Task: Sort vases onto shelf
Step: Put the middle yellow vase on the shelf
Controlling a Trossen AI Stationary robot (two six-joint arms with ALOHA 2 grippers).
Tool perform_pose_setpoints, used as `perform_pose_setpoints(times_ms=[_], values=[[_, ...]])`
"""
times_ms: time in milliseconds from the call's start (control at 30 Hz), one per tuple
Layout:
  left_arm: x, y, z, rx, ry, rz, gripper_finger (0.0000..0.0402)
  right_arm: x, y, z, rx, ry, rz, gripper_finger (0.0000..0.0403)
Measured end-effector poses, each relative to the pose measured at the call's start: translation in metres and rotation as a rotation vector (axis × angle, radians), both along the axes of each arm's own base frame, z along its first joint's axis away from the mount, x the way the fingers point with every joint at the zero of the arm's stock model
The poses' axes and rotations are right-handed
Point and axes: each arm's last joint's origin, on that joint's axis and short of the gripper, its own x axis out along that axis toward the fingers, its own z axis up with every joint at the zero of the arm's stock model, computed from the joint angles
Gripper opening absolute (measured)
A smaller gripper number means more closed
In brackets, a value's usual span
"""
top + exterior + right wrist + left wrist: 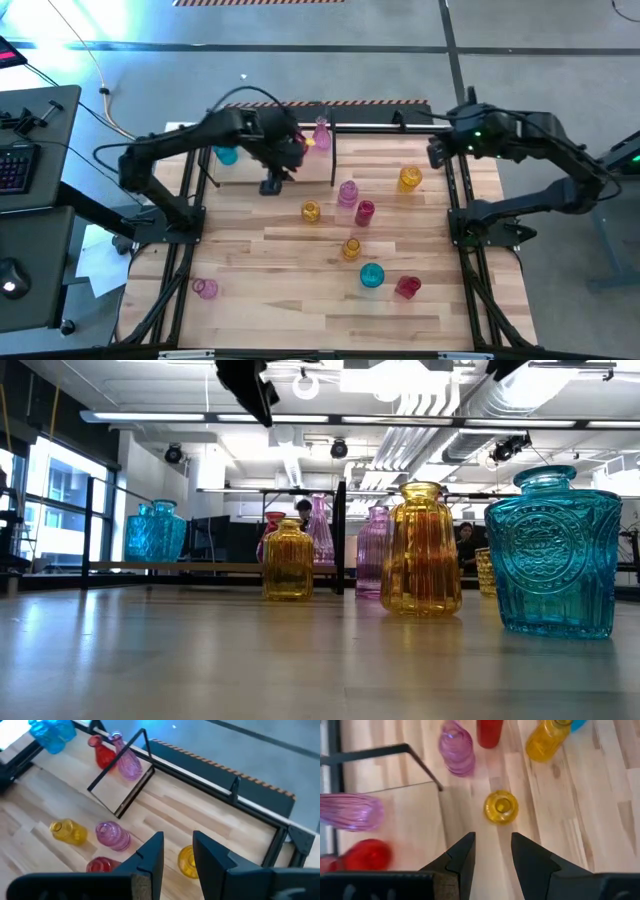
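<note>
One small yellow vase (501,807) sits below the left gripper (492,851), jaws apart and empty; lower straight, probably centring on its neck.

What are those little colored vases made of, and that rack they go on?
The vases look like glass: the cyan vase and amber vase are translucent, glossy and ribbed or embossed, with the room showing through them. Clear plastic can't be ruled out. The shelf seems to be thin black metal rods, matte, over a pale wooden base with visible grain.
</note>
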Motion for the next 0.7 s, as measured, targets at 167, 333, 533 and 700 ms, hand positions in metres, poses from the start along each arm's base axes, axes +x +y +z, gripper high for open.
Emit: perform_pose_setpoints(times_ms=[167, 333, 533, 700], values=[[0.023, -0.009, -0.021, -0.044, 0.052, 0.021, 0.0115, -0.016, 0.005, 0.005, -0.036, -0.017, 0.058, 0.0087], [0.047, -0.02, -0.044, -0.091, 0.102, 0.057, 0.0115, -0.028, 0.009, 0.008, -0.024, -0.049, 0.137, 0.0087], [0.07, -0.041, -0.075, -0.064, 0.187, 0.055, 0.0115, -0.039, 0.014, 0.011, -0.009, -0.082, 0.221, 0.0087], [0.084, -0.058, -0.095, -0.019, 0.223, 0.052, 0.0115, -0.051, 0.018, 0.013, -0.007, -0.119, 0.251, 0.0087]])
